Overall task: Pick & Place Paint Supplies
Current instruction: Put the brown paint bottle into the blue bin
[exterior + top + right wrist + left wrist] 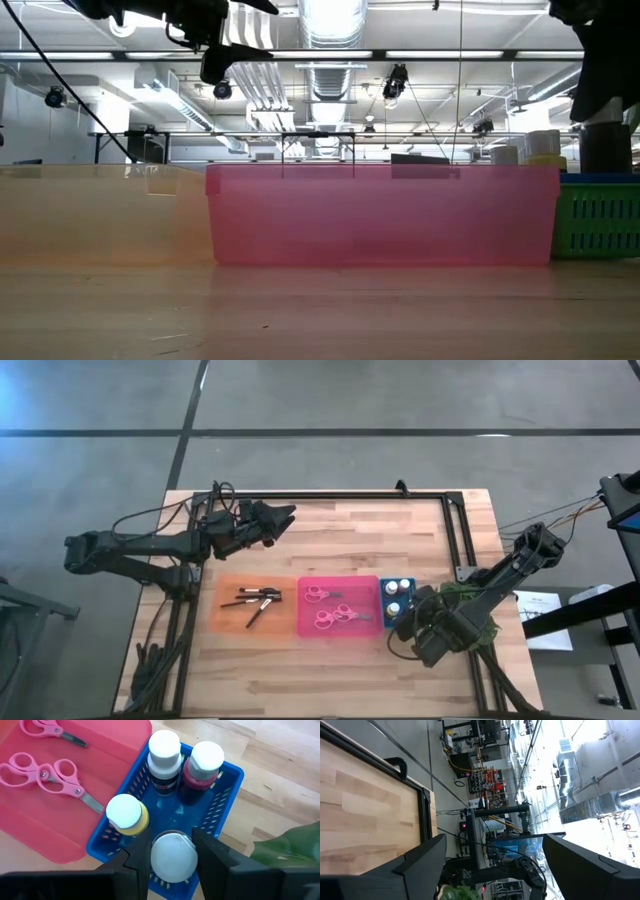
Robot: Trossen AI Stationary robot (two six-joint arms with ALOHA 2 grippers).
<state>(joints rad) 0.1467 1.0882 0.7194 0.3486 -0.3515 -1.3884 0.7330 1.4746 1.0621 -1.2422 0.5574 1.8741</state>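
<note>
Right gripper [171, 852], lower right of the high view, fingers clamped on a white-capped paint bottle [172, 856] over the blue tray [227, 802], likely placing it; left gripper [285, 513] upper left, wide open, idle.

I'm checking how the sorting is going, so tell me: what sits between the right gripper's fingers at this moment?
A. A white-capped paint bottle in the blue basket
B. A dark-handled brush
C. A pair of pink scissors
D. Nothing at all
A: the right wrist view shows the right gripper with its fingers on either side of a white-capped paint bottle inside the blue basket.
</note>
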